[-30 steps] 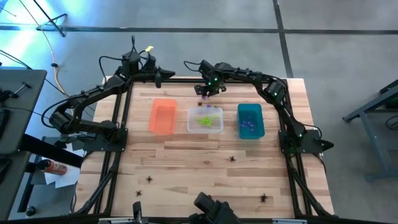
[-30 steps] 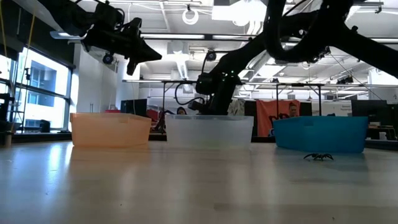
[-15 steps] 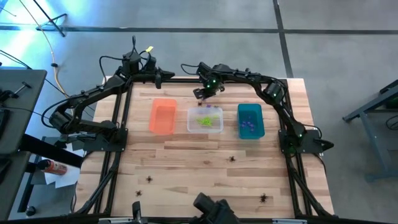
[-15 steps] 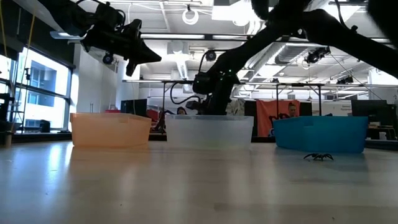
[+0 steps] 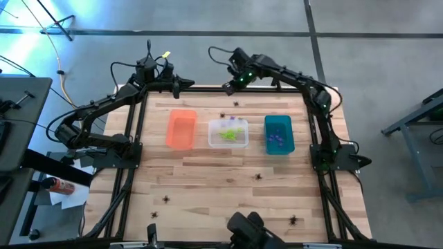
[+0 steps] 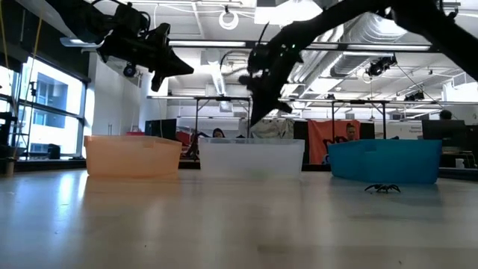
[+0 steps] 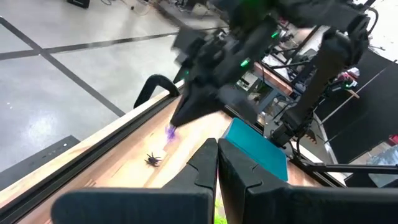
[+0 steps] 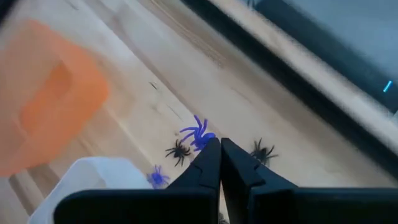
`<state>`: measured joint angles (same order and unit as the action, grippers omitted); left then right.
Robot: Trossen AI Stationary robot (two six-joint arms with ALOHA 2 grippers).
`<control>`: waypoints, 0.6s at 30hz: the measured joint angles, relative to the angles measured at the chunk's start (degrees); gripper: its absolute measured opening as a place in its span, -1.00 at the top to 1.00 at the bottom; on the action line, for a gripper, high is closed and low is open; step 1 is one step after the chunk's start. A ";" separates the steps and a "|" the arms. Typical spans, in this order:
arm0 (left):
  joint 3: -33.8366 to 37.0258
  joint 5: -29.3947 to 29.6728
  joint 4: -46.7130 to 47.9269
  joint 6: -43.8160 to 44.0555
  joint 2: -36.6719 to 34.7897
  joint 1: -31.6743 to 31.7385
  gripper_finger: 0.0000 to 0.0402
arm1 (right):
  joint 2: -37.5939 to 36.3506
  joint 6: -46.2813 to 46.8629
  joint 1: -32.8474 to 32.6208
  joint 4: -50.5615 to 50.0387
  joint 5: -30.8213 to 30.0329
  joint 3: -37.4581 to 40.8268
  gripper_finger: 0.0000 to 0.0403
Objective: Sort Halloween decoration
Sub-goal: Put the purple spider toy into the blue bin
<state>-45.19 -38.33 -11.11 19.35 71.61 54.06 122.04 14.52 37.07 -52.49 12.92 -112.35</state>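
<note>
Your right gripper point(image 5: 228, 86) hangs raised over the table's far edge, behind the clear bin point(image 5: 228, 133); its fingers point(image 8: 208, 163) are pressed together, pinching a purple spider point(image 8: 198, 133) at their tips; the left wrist view shows the same purple trinket point(image 7: 170, 132) dangling from that gripper's tip. Two black spiders point(image 8: 179, 150) lie on the wood below it. Your left gripper point(image 5: 176, 85) waits at the far left corner, behind the orange bin point(image 5: 181, 128), fingers point(image 7: 205, 168) pressed together on nothing. Green pieces point(image 5: 227, 132) sit in the clear bin; purple ones point(image 5: 277, 140) in the teal bin point(image 5: 279, 134). More black spiders point(image 5: 258, 177) lie on the near table point(image 5: 208, 180).
</note>
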 joint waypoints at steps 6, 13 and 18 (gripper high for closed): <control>0.00 0.00 -0.40 -0.92 0.00 -0.13 1.00 | -8.69 -6.00 0.04 3.03 -1.36 5.09 1.00; 0.00 0.22 -5.35 -6.33 0.00 -2.69 1.00 | -26.56 -6.69 0.45 16.44 -0.36 27.47 1.00; -0.04 0.22 -12.25 -6.54 0.00 -8.21 1.00 | -42.74 -6.56 0.00 32.36 4.33 45.45 1.00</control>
<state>-45.23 -38.11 -23.36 12.82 71.61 45.86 79.30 7.96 37.07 -20.13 17.25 -66.90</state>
